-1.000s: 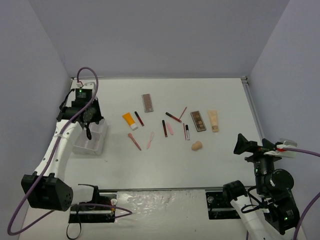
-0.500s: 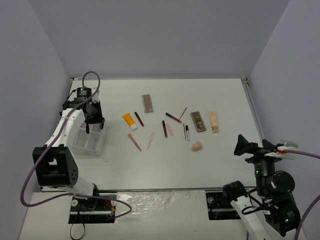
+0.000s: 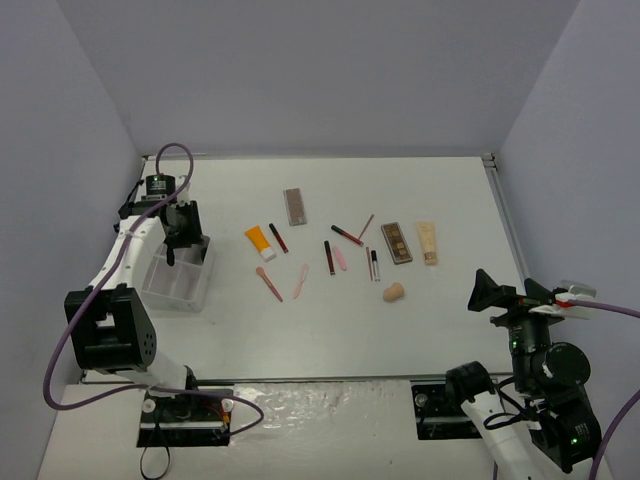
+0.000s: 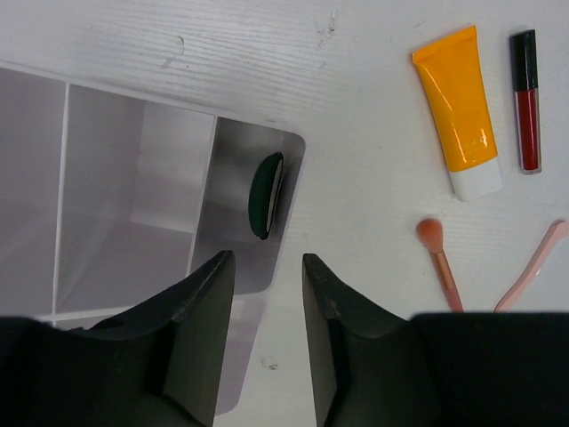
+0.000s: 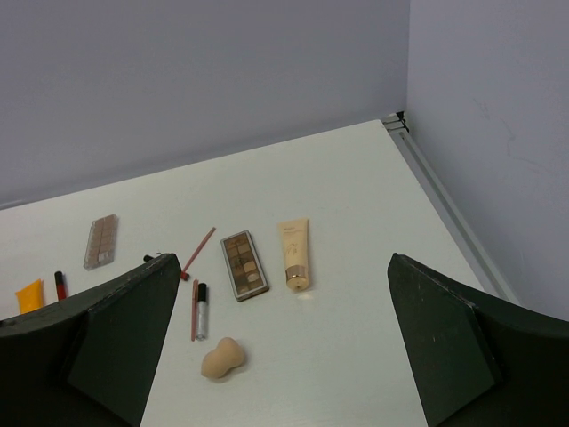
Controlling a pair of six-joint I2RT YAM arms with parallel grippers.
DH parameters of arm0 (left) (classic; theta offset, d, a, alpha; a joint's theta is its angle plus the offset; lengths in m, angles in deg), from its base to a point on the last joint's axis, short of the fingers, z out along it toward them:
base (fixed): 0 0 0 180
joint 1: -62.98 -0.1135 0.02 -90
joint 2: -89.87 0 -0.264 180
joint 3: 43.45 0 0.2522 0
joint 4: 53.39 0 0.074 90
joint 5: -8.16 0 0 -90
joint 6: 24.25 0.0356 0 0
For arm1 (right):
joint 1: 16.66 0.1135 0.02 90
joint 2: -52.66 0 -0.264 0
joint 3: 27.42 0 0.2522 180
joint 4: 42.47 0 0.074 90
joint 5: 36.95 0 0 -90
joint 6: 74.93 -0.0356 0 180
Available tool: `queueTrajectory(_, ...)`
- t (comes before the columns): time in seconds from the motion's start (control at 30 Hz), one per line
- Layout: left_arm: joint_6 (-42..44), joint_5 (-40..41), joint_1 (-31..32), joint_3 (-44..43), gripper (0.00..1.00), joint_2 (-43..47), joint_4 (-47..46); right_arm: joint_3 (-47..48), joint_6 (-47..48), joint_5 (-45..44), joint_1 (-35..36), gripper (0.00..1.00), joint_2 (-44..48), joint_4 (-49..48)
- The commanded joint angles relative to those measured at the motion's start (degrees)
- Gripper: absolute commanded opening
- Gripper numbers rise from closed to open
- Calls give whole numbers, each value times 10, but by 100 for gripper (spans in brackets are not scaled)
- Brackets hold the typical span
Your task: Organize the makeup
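Note:
My left gripper (image 3: 173,257) (image 4: 267,263) hovers over the far right corner of the white translucent box (image 3: 180,280) (image 4: 133,178). Its jaws are open, with nothing between them. A dark green disc (image 4: 265,196) leans on edge inside the box's corner compartment, just beyond the fingertips. Right of the box lie an orange tube (image 3: 260,241) (image 4: 460,111), a dark-red stick (image 3: 278,237) (image 4: 527,89) and two pink sticks (image 3: 268,283) (image 3: 300,281). Farther right are two brown palettes (image 3: 295,206) (image 3: 396,242), a beige tube (image 3: 428,242) (image 5: 294,252) and a sponge (image 3: 393,292) (image 5: 222,358). My right gripper (image 3: 510,292) (image 5: 283,262) stands wide open, raised near the table's right side.
More thin sticks (image 3: 329,257) (image 3: 347,235) lie scattered between the orange tube and the right palette. Walls close the table on the left, back and right. A metal rail (image 3: 505,225) runs along the right edge.
The left arm shifted a little over the box's far end and its jaws have parted. The right arm has stayed where it was.

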Motion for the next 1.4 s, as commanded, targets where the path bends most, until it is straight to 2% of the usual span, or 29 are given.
queueTrajectory(0.0, 3, -1, -1, -24, 43, 27, -26, 16, 1, -2, 6, 100, -40, -47)
queueTrajectory(0.17, -3, -11, 30, -21, 45, 75, -34, 51, -3, -5, 6, 100, -112, -32)
queueTrajectory(0.4, -31, 65, 257, -18, 50, 139, -45, 73, -17, -26, 6, 100, -162, -15)
queueTrajectory(0.43, -39, 79, 266, -18, 50, 142, -51, 73, -17, -29, 6, 100, -163, -14)
queueTrajectory(0.47, -49, 91, 325, -14, 51, 142, -67, 75, -17, -31, 6, 100, -165, -13)
queueTrajectory(0.57, -74, 124, 455, -4, 52, 119, -131, 75, -16, -30, 6, 100, -161, -12)
queueTrajectory(0.73, -82, 160, 572, -34, 52, 34, -215, 72, -11, -25, 6, 100, -154, -12)
queueTrajectory(0.83, -77, 167, 630, -96, 52, -76, -228, 69, -8, -20, 6, 100, -146, -12)
queueTrajectory(1.03, -76, 143, 664, -211, 52, -235, -247, 61, -7, -19, 6, 100, -123, -14)
queueTrajectory(1.2, -67, 139, 670, -270, 51, -307, -245, 53, -3, -14, 7, 100, -99, -18)
queueTrajectory(1.37, -65, 137, 670, -292, 51, -338, -246, 45, 0, -9, 7, 100, -82, -21)
